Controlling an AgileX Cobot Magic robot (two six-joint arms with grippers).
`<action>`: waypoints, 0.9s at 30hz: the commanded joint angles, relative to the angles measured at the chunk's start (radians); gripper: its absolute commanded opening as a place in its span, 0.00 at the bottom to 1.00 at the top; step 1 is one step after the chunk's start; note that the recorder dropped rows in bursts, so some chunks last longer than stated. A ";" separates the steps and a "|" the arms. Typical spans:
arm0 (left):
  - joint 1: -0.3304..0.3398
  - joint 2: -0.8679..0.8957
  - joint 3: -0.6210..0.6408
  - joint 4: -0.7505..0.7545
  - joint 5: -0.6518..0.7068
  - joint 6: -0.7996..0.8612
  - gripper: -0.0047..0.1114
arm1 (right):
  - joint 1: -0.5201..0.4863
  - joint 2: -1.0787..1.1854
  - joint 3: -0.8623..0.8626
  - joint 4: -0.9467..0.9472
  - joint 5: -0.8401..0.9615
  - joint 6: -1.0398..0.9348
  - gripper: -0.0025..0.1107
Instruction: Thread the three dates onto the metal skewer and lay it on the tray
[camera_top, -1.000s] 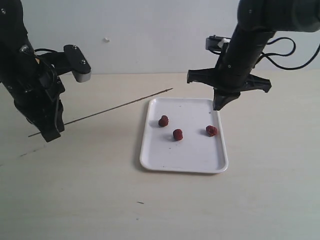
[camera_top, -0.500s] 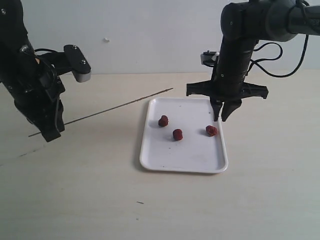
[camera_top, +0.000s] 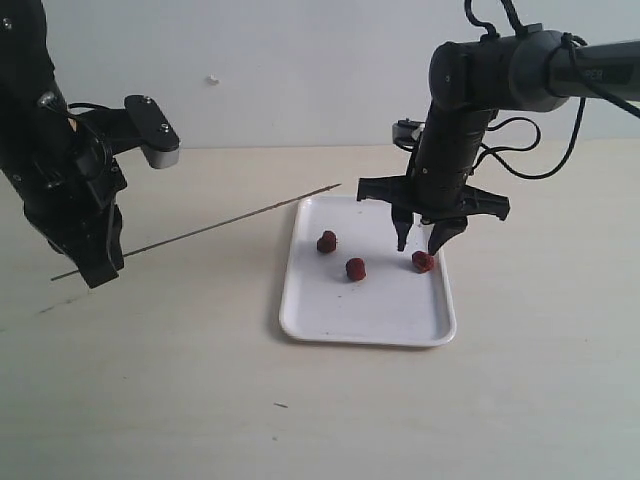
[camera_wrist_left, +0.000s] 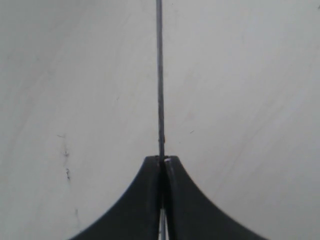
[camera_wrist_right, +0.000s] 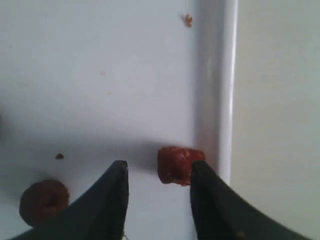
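Aloft, left gripper (camera_top: 101, 266) pinches a thin grey metal skewer (camera_top: 220, 225) for threading. The right gripper (camera_top: 420, 243), jaws spread, hovers over the rightmost wrinkled red-brown date (camera_top: 423, 262) on a white rectangular tray (camera_top: 372, 312).

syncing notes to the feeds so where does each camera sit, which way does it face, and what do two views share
Exterior view: off the arms, looking down across the table toward the wall; shows left gripper, right gripper, tray, skewer, three dates.
Left wrist view: on the left arm, looking past the left gripper, shut on the skewer, at the table.
Right wrist view: on the right arm, looking down at the tray; open right gripper frames the rim-side date.
Shared: exterior and right wrist both show that date.
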 joint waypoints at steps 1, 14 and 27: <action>0.000 -0.001 0.002 -0.012 0.005 -0.011 0.04 | 0.001 -0.002 -0.006 -0.014 -0.022 0.014 0.39; 0.002 -0.001 0.002 -0.012 0.005 -0.011 0.04 | 0.001 0.016 -0.006 -0.040 -0.016 0.075 0.39; 0.002 -0.001 0.002 -0.012 0.005 -0.011 0.04 | 0.001 0.057 -0.006 -0.019 0.004 0.071 0.39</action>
